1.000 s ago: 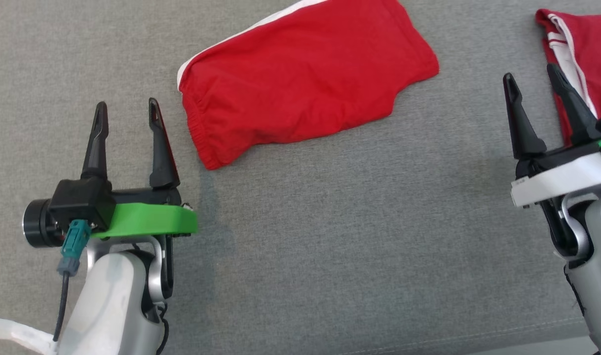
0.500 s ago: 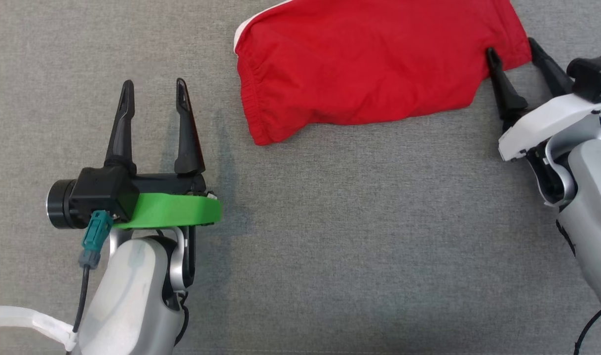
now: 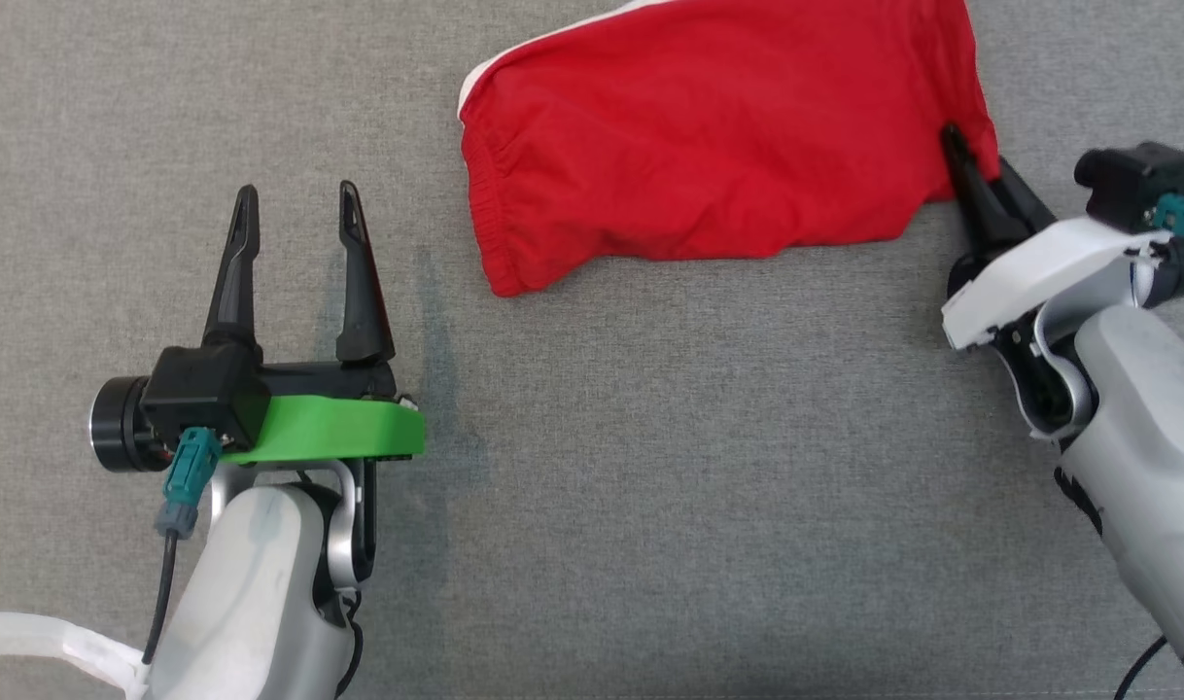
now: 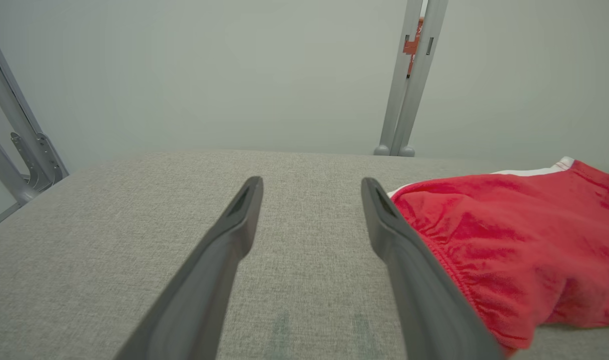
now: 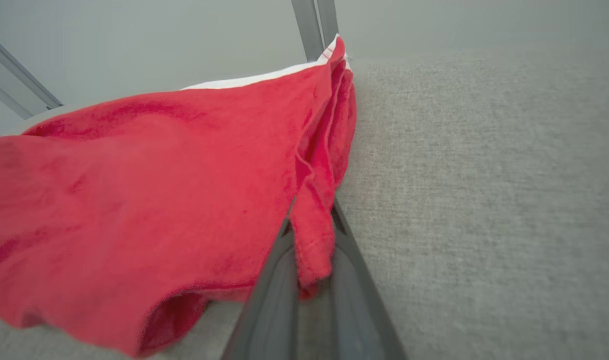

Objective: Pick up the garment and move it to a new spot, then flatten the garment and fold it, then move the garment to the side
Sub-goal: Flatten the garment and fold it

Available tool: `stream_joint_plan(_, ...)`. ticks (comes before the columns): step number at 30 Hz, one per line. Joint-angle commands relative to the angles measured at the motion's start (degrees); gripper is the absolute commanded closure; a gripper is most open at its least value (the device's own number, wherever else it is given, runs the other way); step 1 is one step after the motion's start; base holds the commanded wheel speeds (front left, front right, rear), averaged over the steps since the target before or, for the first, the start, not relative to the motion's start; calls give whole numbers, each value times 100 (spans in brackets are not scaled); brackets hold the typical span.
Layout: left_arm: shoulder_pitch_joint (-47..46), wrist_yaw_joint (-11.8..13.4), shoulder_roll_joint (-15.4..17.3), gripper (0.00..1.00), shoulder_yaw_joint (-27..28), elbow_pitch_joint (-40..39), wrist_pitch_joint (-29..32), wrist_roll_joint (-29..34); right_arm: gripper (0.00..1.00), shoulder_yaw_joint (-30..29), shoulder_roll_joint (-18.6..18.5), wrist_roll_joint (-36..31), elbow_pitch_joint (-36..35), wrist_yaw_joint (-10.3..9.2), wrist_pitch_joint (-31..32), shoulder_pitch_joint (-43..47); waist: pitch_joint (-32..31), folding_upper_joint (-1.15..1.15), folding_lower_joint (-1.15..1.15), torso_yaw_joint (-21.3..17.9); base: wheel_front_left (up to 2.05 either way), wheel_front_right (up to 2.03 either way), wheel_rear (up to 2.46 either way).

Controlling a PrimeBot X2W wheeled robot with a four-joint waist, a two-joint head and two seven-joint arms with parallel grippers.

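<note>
The garment (image 3: 718,156) is a pair of red shorts with a white side stripe, lying folded on the grey cloth surface at the top middle of the head view. My right gripper (image 3: 971,160) is shut on the garment's right hem corner; in the right wrist view the red cloth (image 5: 309,240) is pinched between the two dark fingers and lifted a little. My left gripper (image 3: 296,199) stands open to the left of the garment's elastic waistband (image 4: 449,260), with nothing between its fingers. Its right finger (image 4: 409,270) lies close beside the waistband.
The grey fabric surface (image 3: 650,467) stretches wide in front of the garment. Metal frame posts (image 4: 409,80) stand beyond its far edge, with another bracket (image 4: 14,135) at the left.
My right gripper has reached the garment's right corner and closed on it, bunching the hem. The head camera shifted, so the garment sits further right. The left gripper stays open.
</note>
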Motion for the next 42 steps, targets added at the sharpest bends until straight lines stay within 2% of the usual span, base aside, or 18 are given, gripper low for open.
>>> stream_joint_plan(1, 85, 0, 68, 0, 27, 25, -14, -3, 100, 20, 25, 80, -35, -4, -68, 325, -200, 0, 0, -143, 0, 0, 0)
stream_joint_plan(5, 184, -27, 112, 0, -4, 41, 42, -38, 100, -136, -19, 192, -318, -5, -179, 918, -387, 0, 0, -238, 0, 0, 0)
stream_joint_plan(14, 273, -50, 90, 0, -132, 146, 92, -76, 100, -1064, -37, 36, -1067, -7, -231, 2168, -639, 0, 0, -244, 0, 0, 0)
stream_joint_plan(22, 339, -85, 72, 0, -227, 218, 115, -117, 100, -1223, -76, -435, -1558, -6, 118, 2173, -863, 0, 0, -160, 0, 0, 0)
stream_joint_plan(26, 375, -100, 69, 0, -254, 248, 105, -153, 100, -881, 32, -763, -2024, -5, 459, 1837, -975, 0, 0, -91, 0, 0, 0)
stream_joint_plan(31, 377, -113, 33, 0, -303, 290, 85, -198, 100, 33, 334, -921, -2380, -5, 910, 1231, -1047, 0, 0, 41, 0, 0, 0)
stream_joint_plan(37, 312, -133, -35, 0, -352, 343, 56, -240, 100, 1098, 775, -704, -2060, -6, 1099, 738, -999, 0, 0, 244, 0, 0, 0)
stream_joint_plan(42, 288, -118, -67, 0, -358, 373, 26, -261, 100, 1577, 999, -497, -1554, -6, 1004, 566, -933, 0, 0, 343, 0, 0, 0)
